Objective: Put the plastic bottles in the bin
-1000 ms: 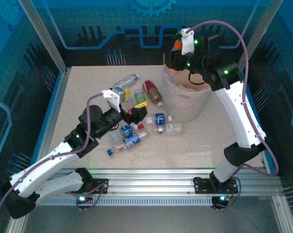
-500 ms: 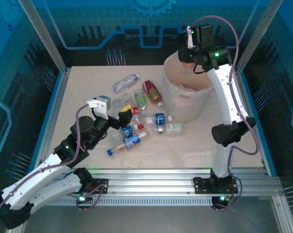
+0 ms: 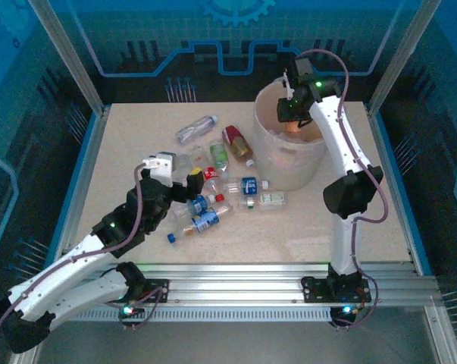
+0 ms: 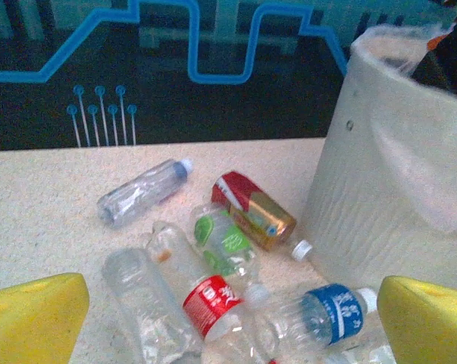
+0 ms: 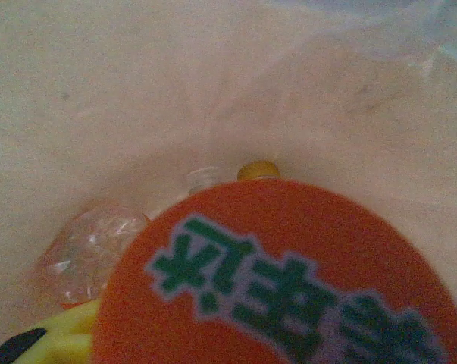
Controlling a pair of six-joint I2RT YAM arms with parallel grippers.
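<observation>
Near edge, left gripper (image 4: 230, 326): I read its jaws as spread wide and gripping nothing; the yellow pads (image 4: 31, 318) sit at the two lower corners of my wrist view.
Between the pads: the near end of the bottle heap lies on the table (image 3: 137, 129), with a red-label bottle (image 4: 209, 303), a blue-label bottle (image 4: 327, 311) and a crushed clear bottle (image 4: 148, 303) crowded together.
Just beyond: a green-label bottle (image 4: 224, 243) lies against a brown bottle (image 4: 251, 212) that has a red end.
Farther left: a clear bottle (image 4: 141, 193) with a white cap lies on its side, apart from the heap.
Bin (image 3: 267, 155): it stands upright to the right of the heap, with a thin liner over its rim.
Right gripper (image 3: 292, 120): I have it down in the bin's mouth, closed on an orange bottle (image 5: 289, 288).
Inside the bin: a crumpled bottle (image 5: 92, 250), and an orange cap (image 5: 258, 168) beside a clear neck, lie on the bottom.
</observation>
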